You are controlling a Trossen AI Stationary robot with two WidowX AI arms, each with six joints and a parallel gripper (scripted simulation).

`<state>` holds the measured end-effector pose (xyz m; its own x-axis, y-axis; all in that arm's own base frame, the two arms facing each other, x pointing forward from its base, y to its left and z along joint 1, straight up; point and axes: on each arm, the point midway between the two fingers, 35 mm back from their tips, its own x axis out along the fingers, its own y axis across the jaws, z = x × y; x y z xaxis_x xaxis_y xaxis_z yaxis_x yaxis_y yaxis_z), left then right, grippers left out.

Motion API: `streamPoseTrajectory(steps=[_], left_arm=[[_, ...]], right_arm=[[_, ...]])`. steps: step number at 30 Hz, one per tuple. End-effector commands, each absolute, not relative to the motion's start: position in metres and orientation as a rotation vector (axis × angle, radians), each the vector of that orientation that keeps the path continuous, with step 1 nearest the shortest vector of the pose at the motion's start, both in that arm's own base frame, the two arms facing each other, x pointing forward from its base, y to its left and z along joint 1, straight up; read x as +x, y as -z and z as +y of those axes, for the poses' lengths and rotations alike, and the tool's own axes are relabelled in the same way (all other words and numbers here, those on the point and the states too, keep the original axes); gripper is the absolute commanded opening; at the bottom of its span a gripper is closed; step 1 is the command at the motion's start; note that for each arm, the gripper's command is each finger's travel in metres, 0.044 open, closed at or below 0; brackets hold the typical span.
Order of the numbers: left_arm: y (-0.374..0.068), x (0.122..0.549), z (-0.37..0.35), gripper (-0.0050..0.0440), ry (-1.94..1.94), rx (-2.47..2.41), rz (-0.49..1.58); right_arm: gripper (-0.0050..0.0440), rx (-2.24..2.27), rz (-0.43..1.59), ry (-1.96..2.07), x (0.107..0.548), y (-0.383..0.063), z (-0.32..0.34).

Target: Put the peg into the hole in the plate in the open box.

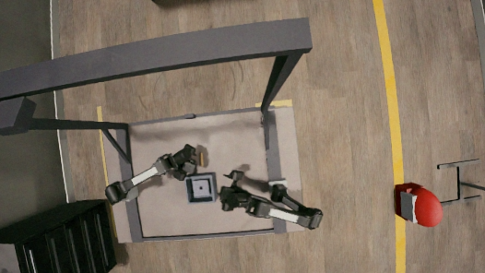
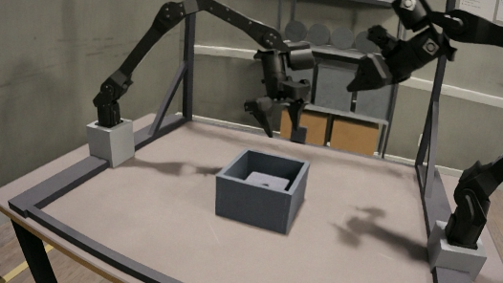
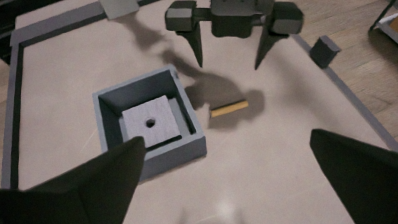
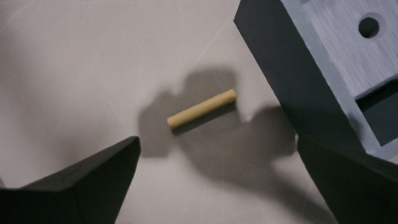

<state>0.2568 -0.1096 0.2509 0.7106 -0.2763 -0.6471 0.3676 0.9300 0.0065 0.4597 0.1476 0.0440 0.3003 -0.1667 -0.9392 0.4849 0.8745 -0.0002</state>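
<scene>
The tan peg (image 1: pixel 201 158) lies flat on the mat beside the open grey box (image 1: pixel 201 187), apart from it. It shows in the left wrist view (image 3: pixel 229 108) and the right wrist view (image 4: pixel 201 108). The box (image 2: pixel 262 188) holds a light grey plate with a round hole (image 3: pixel 150 122) at its bottom. My right gripper (image 3: pixel 227 67) (image 2: pixel 283 129) is open, points down and hovers above the peg. My left gripper (image 2: pixel 370 57) is open and empty, high above the mat and off to one side of the box. The peg is hidden in the exterior view.
A dark frame with upright posts (image 2: pixel 188 67) runs around the mat's edge. The arm bases stand on grey blocks (image 2: pixel 110 141) at opposite sides. Brown cartons (image 2: pixel 335 129) stand behind the table.
</scene>
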Motion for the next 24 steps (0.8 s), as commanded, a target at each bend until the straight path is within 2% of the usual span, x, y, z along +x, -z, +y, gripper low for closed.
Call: streamPoseTrajectory(steps=[1,8,21,24], left_arm=[[-0.265,0.226,-0.108,0.044,0.39,0.13,0.607],[-0.271,0.202,-0.105,0.044,0.429,0.121,0.536],[-0.271,0.203,-0.106,0.044,0.43,0.122,0.54],[-0.273,0.203,-0.106,0.044,0.431,0.119,0.535]], right_arm=[[0.044,0.325,1.166,0.426,0.463,-0.059,0.149],[0.044,0.325,1.166,0.426,0.463,-0.059,0.149],[0.044,0.325,1.166,0.426,0.463,-0.059,0.149],[0.0368,0.302,1.185,0.411,0.464,-0.05,0.15]])
